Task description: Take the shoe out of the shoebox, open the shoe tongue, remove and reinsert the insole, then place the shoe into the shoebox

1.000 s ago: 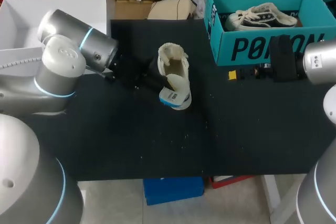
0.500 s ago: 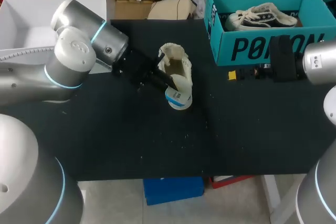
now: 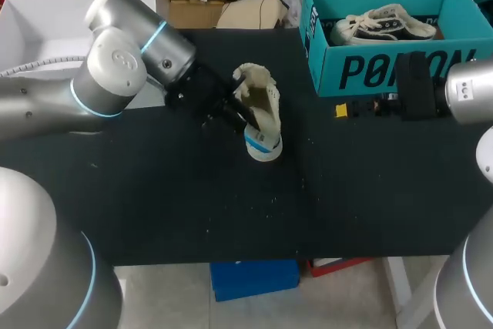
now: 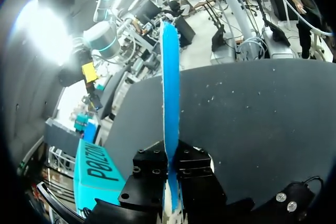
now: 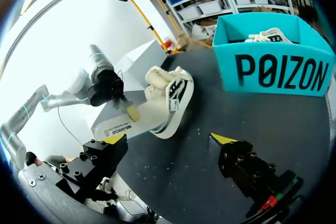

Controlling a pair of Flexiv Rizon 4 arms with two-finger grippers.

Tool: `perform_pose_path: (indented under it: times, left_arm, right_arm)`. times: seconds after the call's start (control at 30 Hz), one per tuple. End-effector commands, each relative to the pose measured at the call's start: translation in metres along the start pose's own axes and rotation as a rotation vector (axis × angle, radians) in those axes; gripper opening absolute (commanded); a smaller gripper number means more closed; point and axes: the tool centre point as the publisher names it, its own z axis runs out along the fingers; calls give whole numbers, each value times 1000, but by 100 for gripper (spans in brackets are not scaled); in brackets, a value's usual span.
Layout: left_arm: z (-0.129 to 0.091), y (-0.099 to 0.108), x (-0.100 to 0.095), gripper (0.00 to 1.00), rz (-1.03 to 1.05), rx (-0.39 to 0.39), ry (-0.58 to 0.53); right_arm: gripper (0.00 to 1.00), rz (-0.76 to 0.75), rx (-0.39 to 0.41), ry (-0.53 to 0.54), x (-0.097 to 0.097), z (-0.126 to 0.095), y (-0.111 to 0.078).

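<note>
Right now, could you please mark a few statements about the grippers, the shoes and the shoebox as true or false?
1. The left gripper is shut on the cream shoe. True.
2. The right gripper grips the same shoe. False: it is open, holds nothing and is well apart from the shoe.
3. The teal shoebox is empty. False: a second sneaker lies inside it.
4. The cream shoe is on the black table, outside the shoebox. True.
</note>
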Motion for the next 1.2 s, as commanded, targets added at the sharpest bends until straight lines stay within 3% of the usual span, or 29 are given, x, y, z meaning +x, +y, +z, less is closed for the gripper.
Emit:
perform_pose_path:
  times: [0.03, 0.7, 1.03, 1.07, 1.1, 1.2]
  left_arm:
    - [7, 12, -6, 0, -9, 7, 46]
    - [11, 62, -9, 0, 7, -128, 137]
    - [9, 70, -8, 0, 6, -181, 154]
    - [9, 69, -8, 24, 6, -178, 151]
    - [9, 66, -9, 32, 7, -175, 146]
    - [6, 59, -10, 36, 5, -162, 127]
  right_arm:
    - [100, 1, 2, -3, 0, 1, 1]
    - [100, 1, 2, -3, 0, 1, 1]
    - [100, 1, 2, -3, 0, 1, 1]
    - [100, 1, 2, -3, 0, 1, 1]
    - [100, 1, 2, -3, 0, 1, 1]
    - [100, 1, 2, -3, 0, 1, 1]
